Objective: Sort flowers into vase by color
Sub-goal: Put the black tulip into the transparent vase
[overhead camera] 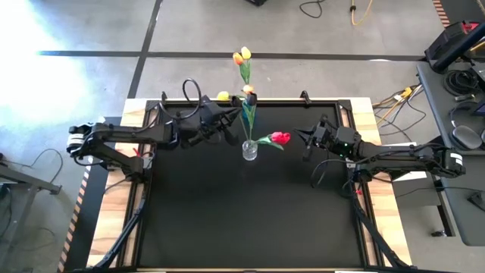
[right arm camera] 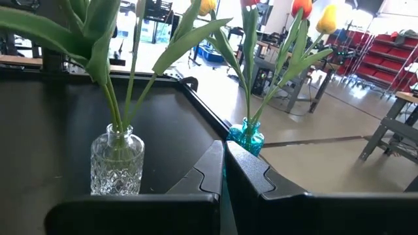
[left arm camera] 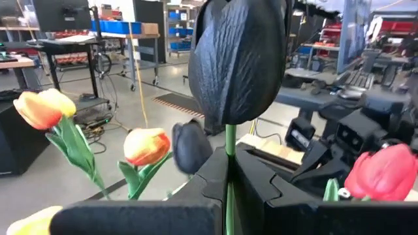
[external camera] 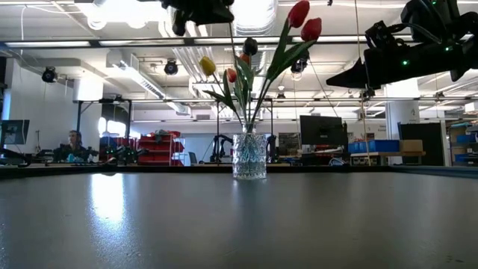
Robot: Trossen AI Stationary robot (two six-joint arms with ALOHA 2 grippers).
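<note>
Apparently the sorting is well along but not finished, since most flowers already stand in a vase and 1 is in the air. Starting at the left, the left gripper [overhead camera: 229, 129] sits high over the far part of the table [overhead camera: 250, 220], just left of the clear vase [overhead camera: 249, 150], with its fingers pressed together on the thin green stem of a dark tulip [left arm camera: 238, 55], whose head fills the left wrist view just above the fingers. That flower has not yet gone into a vase. Near the middle of the far edge, the clear vase, a cut-glass jar seen plainly in the low view, holds a spray of stems: red tulips [external camera: 305, 21] at the top right of the bunch, while the yellow head [external camera: 208, 66] and the orange one lower left stand in a vase behind, so the colours only look mixed from here. A 2nd container, a small blue vase [right arm camera: 247, 136], shows only in the right wrist view, at the table's edge beyond the clear one, carrying yellow and orange-red heads. Which vase the dark tulip belongs to I cannot tell. On the right, the right gripper [overhead camera: 310, 141] hangs near the clear vase, fingers drawn together on nothing, waiting. What seems left is seating the dark tulip.
</note>
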